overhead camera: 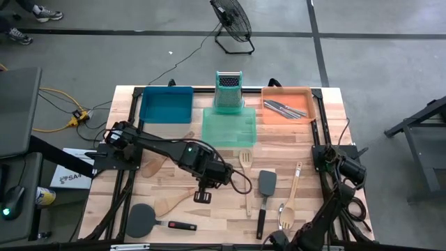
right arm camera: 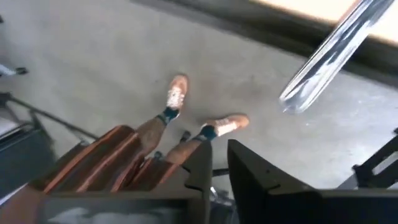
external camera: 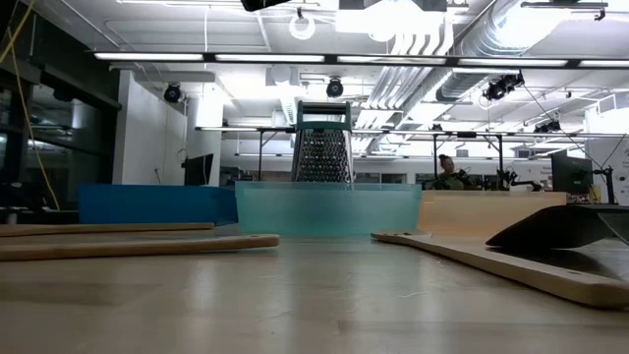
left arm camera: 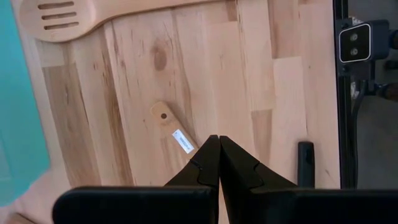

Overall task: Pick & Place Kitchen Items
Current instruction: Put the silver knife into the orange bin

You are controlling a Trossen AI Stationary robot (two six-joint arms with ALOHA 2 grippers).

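My left gripper [overhead camera: 203, 197] hangs shut above the middle of the table, with its fingertips [left arm camera: 219, 138] over the holed handle end [left arm camera: 165, 117] of a wooden spoon [overhead camera: 171, 203] that lies flat. It touches nothing. A wooden slotted spatula [overhead camera: 245, 162], a black spatula [overhead camera: 267, 183], a wooden fork [overhead camera: 286, 216] and a black spatula with a red-tipped handle [overhead camera: 143, 219] also lie on the table. Metal cutlery [overhead camera: 286, 108] lies in the orange tray [overhead camera: 305, 92]. My right gripper [right arm camera: 221, 163] is at the table's near edge, with a narrow gap between its fingers and nothing seen in it.
The blue tray [overhead camera: 166, 104], the green tray [overhead camera: 228, 127] and the upright grater [overhead camera: 228, 90] stand along the far side. In the right wrist view a blurred silvery bar [right arm camera: 323, 62] shows apart from the fingers. A person's legs [right arm camera: 186, 124] stand on the floor beyond the near edge.
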